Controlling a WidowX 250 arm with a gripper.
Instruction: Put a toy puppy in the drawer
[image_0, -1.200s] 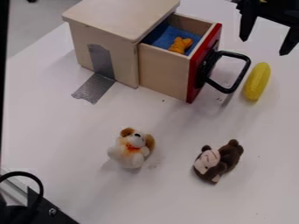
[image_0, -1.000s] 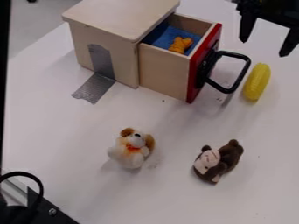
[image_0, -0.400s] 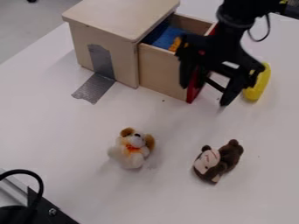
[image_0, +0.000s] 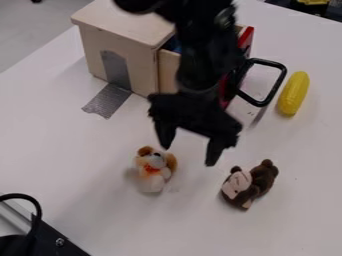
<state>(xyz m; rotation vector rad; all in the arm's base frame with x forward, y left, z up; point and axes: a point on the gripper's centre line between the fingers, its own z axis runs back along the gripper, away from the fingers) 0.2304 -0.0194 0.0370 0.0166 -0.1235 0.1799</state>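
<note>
The toy puppy (image_0: 153, 174) lies on the bench (image_0: 87, 160), between the wooden box (image_0: 117, 25) and the bench's near left edge. Its head points towards the box, its rump towards the near left edge; the long axis runs roughly between the two, face turned up. The tool (image_0: 188, 154) hangs wide apart with nothing between its fingers, one tip near the puppy's head, the other towards the toy monkey (image_0: 238, 186). Since the earlier frame it has swung across from the drawer (image_0: 168, 70), baring the black handle (image_0: 268, 62) and yellow toy (image_0: 294, 94); the puppy keeps its place.
</note>
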